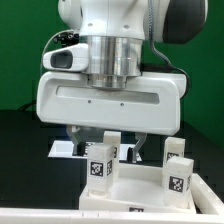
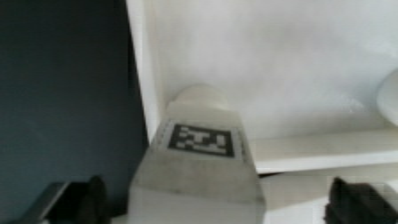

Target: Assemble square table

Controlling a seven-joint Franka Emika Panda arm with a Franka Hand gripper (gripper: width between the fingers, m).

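Observation:
The square table's white tabletop lies at the front of the black table, and several short white tagged legs stand upright on it. Two are in front. My gripper hangs low over the front left leg. In the wrist view that leg, with its tag facing the camera, stands between my two dark fingertips. The gripper is open, with a gap on each side of the leg. The white panel lies beyond it.
A flat white piece lies on the black table at the exterior view's left, behind the tabletop. A green backdrop stands behind. In the wrist view the dark table surface borders the panel, and a rounded white part shows at the frame edge.

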